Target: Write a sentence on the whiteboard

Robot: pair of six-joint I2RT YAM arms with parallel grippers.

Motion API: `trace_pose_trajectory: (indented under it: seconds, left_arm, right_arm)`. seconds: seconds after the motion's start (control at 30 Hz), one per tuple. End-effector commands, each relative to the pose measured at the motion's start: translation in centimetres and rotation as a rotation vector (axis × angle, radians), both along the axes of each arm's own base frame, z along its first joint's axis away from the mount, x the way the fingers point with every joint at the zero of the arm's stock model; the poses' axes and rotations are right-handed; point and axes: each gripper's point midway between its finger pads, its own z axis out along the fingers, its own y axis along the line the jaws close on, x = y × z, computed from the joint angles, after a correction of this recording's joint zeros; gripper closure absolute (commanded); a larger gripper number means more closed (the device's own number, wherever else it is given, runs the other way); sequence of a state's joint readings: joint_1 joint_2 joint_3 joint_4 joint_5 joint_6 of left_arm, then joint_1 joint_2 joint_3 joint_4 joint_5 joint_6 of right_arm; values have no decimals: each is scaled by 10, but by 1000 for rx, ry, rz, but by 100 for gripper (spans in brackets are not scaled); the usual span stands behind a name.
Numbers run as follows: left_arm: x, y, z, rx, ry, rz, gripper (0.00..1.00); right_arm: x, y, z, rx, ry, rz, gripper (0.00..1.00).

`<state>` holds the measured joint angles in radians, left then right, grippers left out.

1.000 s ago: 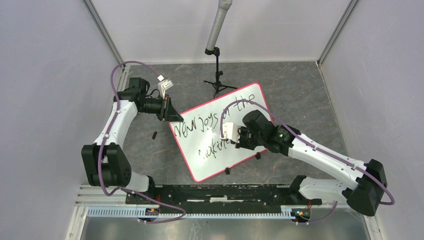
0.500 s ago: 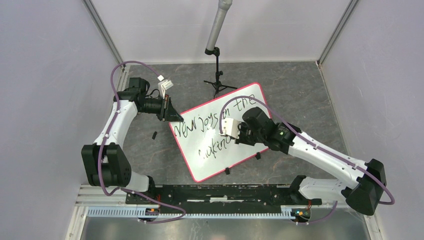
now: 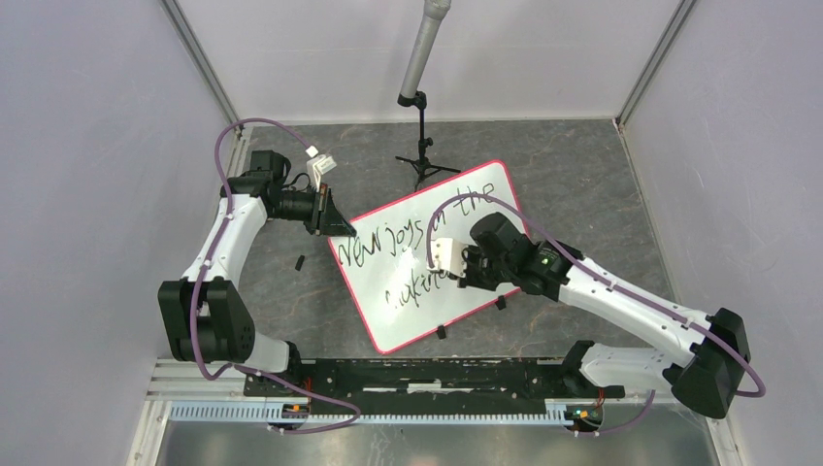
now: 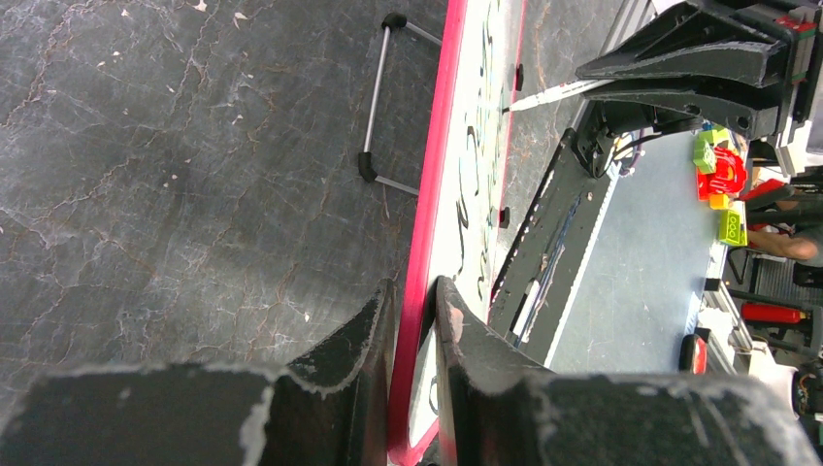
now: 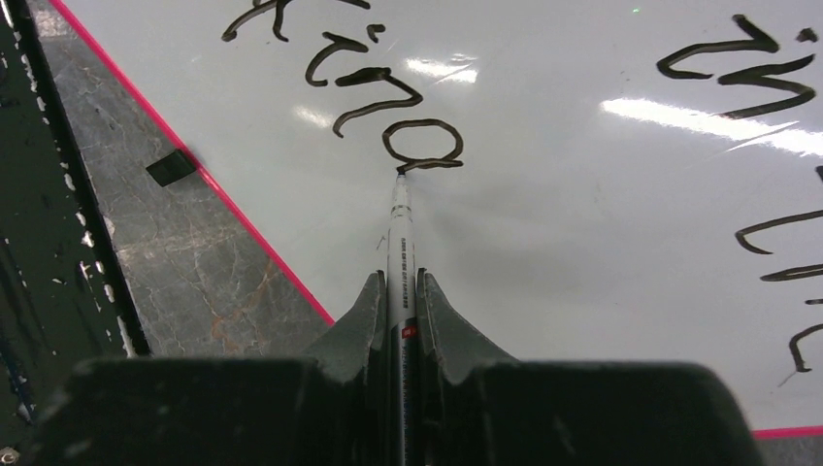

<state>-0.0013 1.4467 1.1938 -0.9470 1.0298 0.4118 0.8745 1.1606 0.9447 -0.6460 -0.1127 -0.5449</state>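
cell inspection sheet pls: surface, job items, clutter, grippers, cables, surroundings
Surface: dark grey stone-look tabletop.
Job's things: whiteboard stands skewed and propped at a slope on the table; sentence in two slanted black lines; marker tip touches the last letter written.
Clutter: small black piece left of the board; tripod stand behind it.
Grippers: left gripper shut on the whiteboard's pink rim; right gripper shut on the marker.
Cables: purple cables loop along both arms.
Surroundings: pale walls on three sides.
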Motion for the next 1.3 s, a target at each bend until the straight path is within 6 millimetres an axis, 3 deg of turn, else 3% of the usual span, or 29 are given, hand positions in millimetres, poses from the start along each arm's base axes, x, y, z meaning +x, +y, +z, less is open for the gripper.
trace_pose_trajectory:
  seconds: [0.0,0.23,0.37,0.6,0.77,0.97,1.13,1.27]
  left_arm:
    - [9,6,-24,106,7,14,97]
    - [9,7,-23,110,0,14,98]
    - [9,7,-24,111,2,14,98]
    - [8,7,-23,113,2,18,97]
    - [8,7,-23,114,1,18,98]
    - [7,7,-22,112,-2,18,98]
    - [7,7,-20,112,-8,19,98]
    - [7,7,-20,110,-5,19,98]
  right_arm:
    - [-10,-7,-12,-39,38,20,100]
    - [-31,-1,-26,-80,70,101,100]
    - [-33,8,-25,-76,69,122,100]
    - [-19,33,5,-23,17,132,100]
    - [-20,42,22,23,10,156,100]
    - [-30,27,26,20,6,174,100]
    - [-31,-4,-3,-96,-13,135,100]
    - [-26,-19,-16,-157,-32,88,100]
